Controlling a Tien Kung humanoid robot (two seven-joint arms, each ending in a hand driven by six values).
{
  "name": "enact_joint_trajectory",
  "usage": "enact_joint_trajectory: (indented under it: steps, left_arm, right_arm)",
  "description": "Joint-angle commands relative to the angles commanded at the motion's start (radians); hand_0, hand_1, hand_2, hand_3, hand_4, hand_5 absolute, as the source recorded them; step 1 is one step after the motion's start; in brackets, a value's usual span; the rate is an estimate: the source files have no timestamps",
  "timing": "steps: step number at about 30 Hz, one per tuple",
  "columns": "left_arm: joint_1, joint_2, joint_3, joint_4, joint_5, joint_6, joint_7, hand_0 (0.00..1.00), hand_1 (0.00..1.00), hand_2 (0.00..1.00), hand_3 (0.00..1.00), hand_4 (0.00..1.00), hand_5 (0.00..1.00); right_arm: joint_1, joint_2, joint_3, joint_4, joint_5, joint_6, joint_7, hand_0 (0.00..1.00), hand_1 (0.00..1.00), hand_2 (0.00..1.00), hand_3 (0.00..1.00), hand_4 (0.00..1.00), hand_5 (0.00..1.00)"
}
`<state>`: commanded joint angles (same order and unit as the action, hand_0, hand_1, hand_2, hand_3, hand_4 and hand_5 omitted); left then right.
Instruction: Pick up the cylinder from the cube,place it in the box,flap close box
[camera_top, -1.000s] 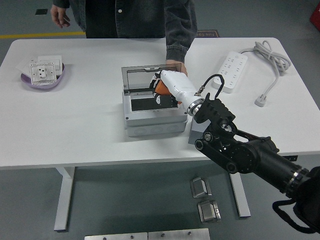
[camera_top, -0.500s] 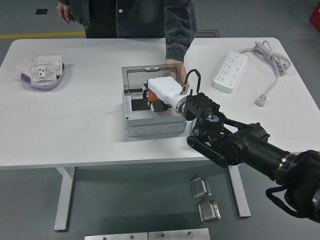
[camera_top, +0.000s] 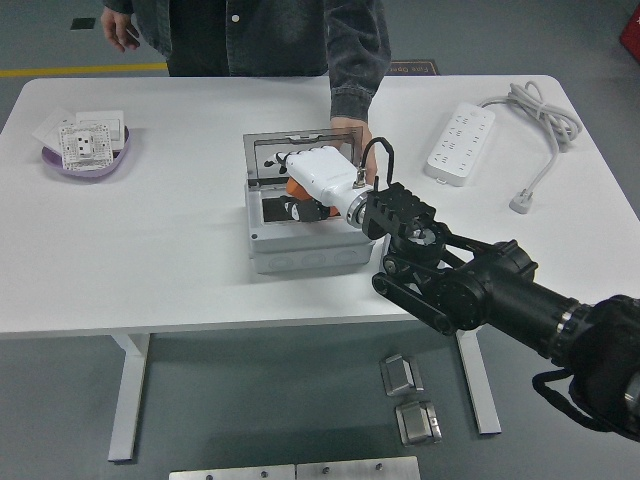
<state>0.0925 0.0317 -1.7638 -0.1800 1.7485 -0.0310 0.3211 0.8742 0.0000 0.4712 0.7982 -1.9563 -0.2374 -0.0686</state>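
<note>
Cylinder (camera_top: 292, 187) orange, mostly hidden under right hand (camera_top: 318, 180), only small orange patch visible, held over open interior of grey box (camera_top: 300, 245). Hand white-shelled; dark fingers partly visible past and beneath it, looking opened. Box lid (camera_top: 297, 148) upright at back. Person's hand (camera_top: 360, 140) touching lid's right corner.

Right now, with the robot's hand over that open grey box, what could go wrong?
1. The right hand holds an orange cylinder low over the box; if released off-centre, it might catch the wall.
2. The person's hand rests at the lid's corner, close to the robot's hand, so they could bump.
3. The raised lid may hit the hand if it drops.
</note>
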Motion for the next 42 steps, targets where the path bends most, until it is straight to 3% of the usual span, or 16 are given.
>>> enact_joint_trajectory:
  steps: [5, 9, 13, 17, 22, 23, 24, 34, 39, 42]
  left_arm:
    - [-0.003, 0.0, 0.008, 0.0, -0.006, 0.0, -0.001, 0.67, 0.671, 0.565, 0.663, 0.431, 0.006]
    - [0.0, -0.002, 0.005, 0.0, -0.005, 0.0, -0.002, 0.669, 0.672, 0.565, 0.664, 0.432, 0.007]
    - [0.007, -0.008, -0.01, 0.0, 0.004, 0.0, 0.0, 0.669, 0.67, 0.565, 0.662, 0.429, 0.006]
    - [0.011, -0.012, -0.026, 0.0, 0.018, -0.001, 0.002, 0.669, 0.67, 0.565, 0.662, 0.429, 0.006]
    - [0.006, -0.01, -0.016, 0.0, 0.008, 0.0, 0.001, 0.669, 0.668, 0.564, 0.66, 0.421, 0.004]
    - [0.004, -0.01, -0.012, 0.0, 0.005, 0.0, 0.001, 0.669, 0.668, 0.564, 0.66, 0.421, 0.004]
    - [0.003, -0.009, -0.009, 0.0, 0.003, 0.0, 0.001, 0.669, 0.666, 0.564, 0.658, 0.415, 0.003]
    - [-0.01, 0.008, 0.0, 0.0, 0.006, -0.003, 0.003, 0.669, 0.665, 0.564, 0.655, 0.412, 0.003]
    - [-0.017, 0.013, 0.018, 0.0, -0.008, -0.004, 0.001, 0.669, 0.663, 0.563, 0.655, 0.409, 0.003]
    - [-0.018, 0.011, 0.019, 0.0, -0.006, -0.005, 0.002, 0.669, 0.662, 0.563, 0.654, 0.406, 0.002]
  right_arm:
    - [-0.004, 0.0, 0.011, 0.004, -0.001, -0.017, 0.008, 0.701, 0.654, 0.736, 0.948, 0.798, 0.236]
    - [-0.018, -0.008, 0.02, 0.045, 0.034, -0.031, 0.011, 0.704, 0.642, 0.728, 0.94, 0.819, 0.266]
    - [-0.034, -0.067, 0.022, 0.131, 0.118, -0.04, 0.016, 0.711, 0.622, 0.716, 0.925, 0.812, 0.277]
    - [-0.023, -0.127, 0.035, 0.225, 0.2, -0.016, 0.006, 0.711, 0.622, 0.716, 0.925, 0.812, 0.277]
    - [0.026, -0.149, 0.072, 0.292, 0.258, 0.032, 0.001, 0.696, 0.598, 0.702, 0.899, 0.796, 0.291]
    - [0.041, -0.147, 0.083, 0.282, 0.262, 0.038, 0.005, 0.696, 0.598, 0.702, 0.899, 0.796, 0.291]
    - [0.053, -0.144, 0.09, 0.269, 0.267, 0.043, 0.009, 0.66, 0.564, 0.682, 0.83, 0.771, 0.298]
    - [0.163, -0.072, 0.092, 0.04, 0.379, 0.071, 0.05, 0.602, 0.531, 0.66, 0.788, 0.779, 0.303]
    - [0.159, -0.039, 0.073, -0.078, 0.426, 0.055, 0.082, 0.595, 0.532, 0.653, 0.774, 0.779, 0.303]
    - [0.142, -0.039, 0.05, -0.108, 0.445, 0.044, 0.092, 0.601, 0.524, 0.648, 0.762, 0.776, 0.315]
